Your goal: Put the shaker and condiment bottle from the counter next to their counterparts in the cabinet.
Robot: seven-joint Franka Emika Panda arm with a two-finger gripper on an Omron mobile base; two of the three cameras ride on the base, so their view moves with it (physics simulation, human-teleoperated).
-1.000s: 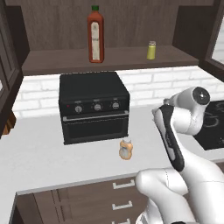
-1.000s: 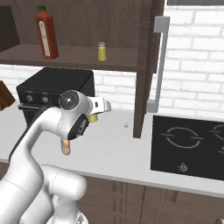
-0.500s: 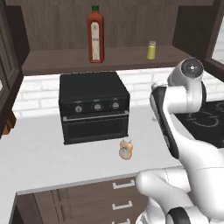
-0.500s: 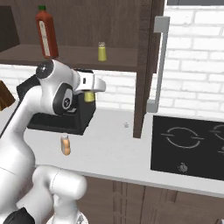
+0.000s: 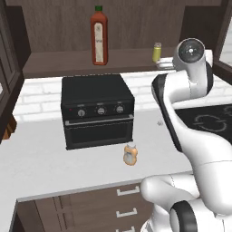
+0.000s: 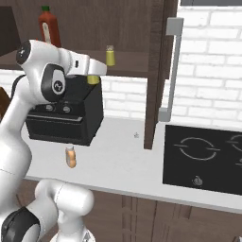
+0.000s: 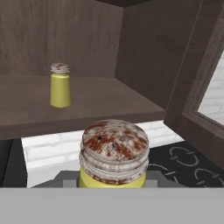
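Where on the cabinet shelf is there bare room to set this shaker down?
Bare shelf runs between the red bottle and the shelf shaker, and left of the bottle. Right of that shaker, there is bare shelf too, before the cabinet wall; the held shaker hangs there.

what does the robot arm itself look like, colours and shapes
The arm is glossy white, built of rounded, tubular links. Its joints are dark: round black and grey discs sit at the elbow and low on the base, with a dark strip running along one link in the left base view. The end effector is a white, boxy wedge. No cables show.
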